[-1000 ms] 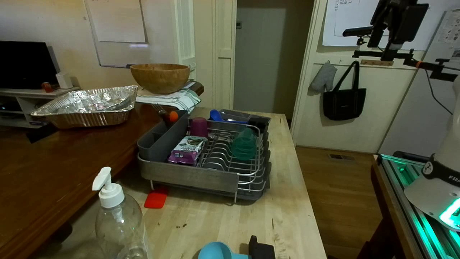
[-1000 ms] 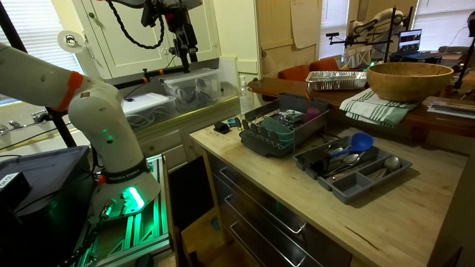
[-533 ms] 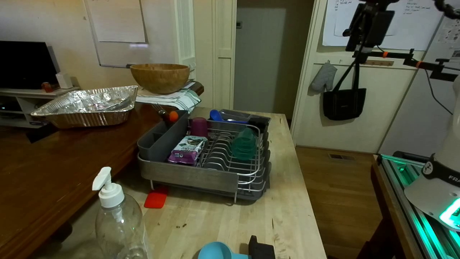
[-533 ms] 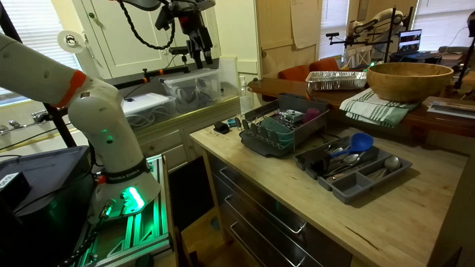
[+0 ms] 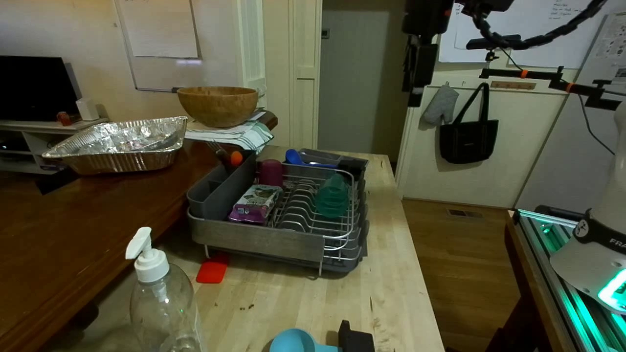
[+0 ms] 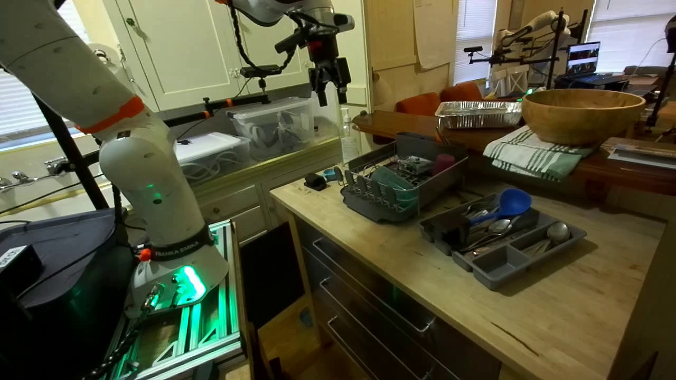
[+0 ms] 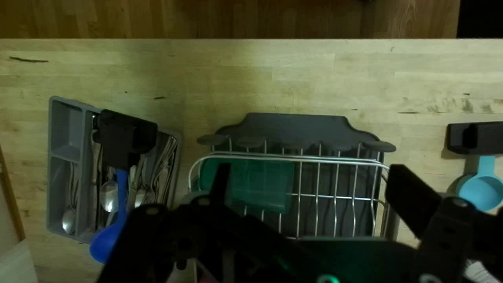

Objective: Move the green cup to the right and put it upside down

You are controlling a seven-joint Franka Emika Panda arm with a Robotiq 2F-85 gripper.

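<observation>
The green cup (image 5: pixel 332 196) is translucent and lies tilted on its side in the wire dish rack (image 5: pixel 274 239). It also shows in an exterior view (image 6: pixel 393 182), partly behind the rack's wires, and in the wrist view (image 7: pixel 263 184), at the rack end nearer the cutlery tray. My gripper (image 6: pixel 332 100) hangs in the air well above the rack, fingers pointing down and apart, with nothing between them. It also shows in an exterior view (image 5: pixel 415 101). In the wrist view my gripper (image 7: pixel 310 173) is open, and its left finger overlaps the cup in the picture without touching it.
The rack also holds a purple cup (image 5: pixel 270 172) and a snack packet (image 5: pixel 256 204). A grey cutlery tray (image 6: pixel 501 266) with a blue ladle (image 6: pixel 513 203) stands beside it. A light-blue scoop (image 7: pixel 481 192) and a soap bottle (image 5: pixel 164 303) stand on the rack's other side.
My gripper has swung across toward the dish rack, moving left in one exterior picture and right and slightly lower in another. The cup and rack have not moved.
</observation>
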